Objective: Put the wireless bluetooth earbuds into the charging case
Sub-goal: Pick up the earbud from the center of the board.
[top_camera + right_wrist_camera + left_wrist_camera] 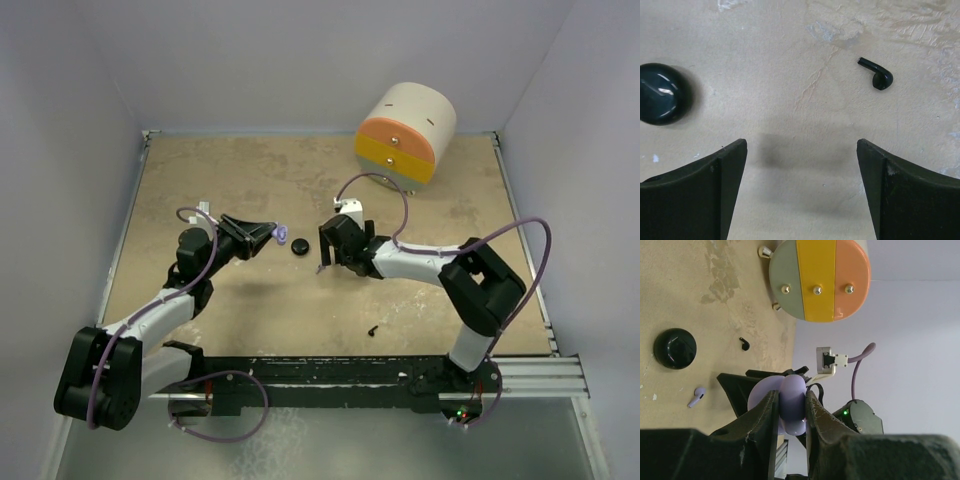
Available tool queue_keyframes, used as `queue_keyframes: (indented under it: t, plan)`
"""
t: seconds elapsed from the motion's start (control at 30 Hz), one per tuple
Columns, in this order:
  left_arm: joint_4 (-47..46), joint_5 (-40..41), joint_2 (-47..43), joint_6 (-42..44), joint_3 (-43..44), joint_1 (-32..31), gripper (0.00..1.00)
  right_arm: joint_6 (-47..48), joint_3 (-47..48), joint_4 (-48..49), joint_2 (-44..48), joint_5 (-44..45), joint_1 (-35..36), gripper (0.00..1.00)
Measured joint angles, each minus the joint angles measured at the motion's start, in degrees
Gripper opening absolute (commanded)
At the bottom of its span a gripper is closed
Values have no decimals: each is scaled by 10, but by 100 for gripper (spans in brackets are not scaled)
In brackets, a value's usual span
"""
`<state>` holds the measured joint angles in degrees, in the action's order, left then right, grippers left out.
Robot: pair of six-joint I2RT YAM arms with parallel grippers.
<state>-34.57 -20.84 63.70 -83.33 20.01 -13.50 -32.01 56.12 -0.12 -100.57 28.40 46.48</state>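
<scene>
My left gripper point(270, 234) point(791, 399) is shut on a lilac charging case point(792, 384), held off the table left of centre. A lilac disc point(760, 395), seemingly its open lid, sticks out to one side. The pale lilac earbud point(696, 397) lies loose on the table below the case. Two black earbuds lie apart on the table. My right gripper point(324, 252) point(801, 146) hovers open over bare table facing the left one, with nothing between its fingers; one black earbud lies ahead of its right finger.
A black round puck point(299, 247) point(674, 348) point(657, 93) sits between the two grippers. A round cream drawer unit point(405, 130) point(817, 277) with orange and yellow fronts stands at the back right. White walls enclose the table.
</scene>
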Motion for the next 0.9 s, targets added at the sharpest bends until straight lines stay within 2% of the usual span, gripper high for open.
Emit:
queue_keyframes:
  t: [0.3, 0.57, 0.9]
  plan:
    - [0, 0, -1, 0, 0, 0, 0, 0, 6, -5, 40, -24, 17, 90]
    - [-4, -1, -19, -1, -2, 1, 0, -14, 37, -10, 11, -31, 59, 90]
    - [-4, -5, -25, -1, -2, 4, 0, -32, 47, -29, -33, -24, 60, 90]
